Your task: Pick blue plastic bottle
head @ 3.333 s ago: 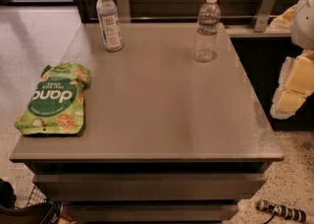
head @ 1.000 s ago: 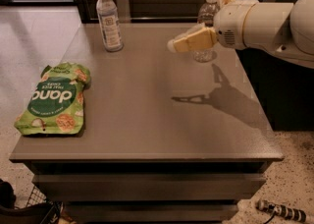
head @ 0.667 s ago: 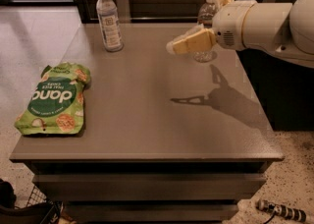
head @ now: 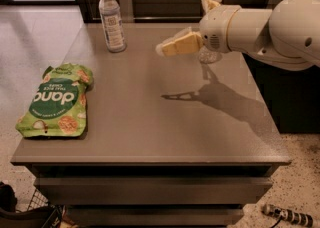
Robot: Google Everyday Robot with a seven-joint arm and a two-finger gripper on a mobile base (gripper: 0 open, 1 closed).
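Leftward shift since 0.7 s ago: gripper (head: 166, 48) and its white wrist sit further out over the table (head: 150, 137), nearer the middle of the back half. 3.3 s ago the arm was off at the right edge.

- Gripper: raised above the tabletop, yellowish tip pointing left and slightly down. Spread or closed: spread wide. It touches nothing that can be seen.
- Blue plastic bottle (head: 112, 19): upright near the table's back left corner, white cap on top, label with small dark square facing the camera. It stands well apart from the gripper, to the gripper's left and slightly further back.
- Clear bottle (head: 209, 55): 2nd bottle, at the back right, mostly hidden behind the wrist; only its base and cap show.
- Green snack bag (head: 57, 99): lying flat at the left edge, near the front.
- Arm shadow (head: 210, 97): falls on the tabletop below the wrist, right of centre.
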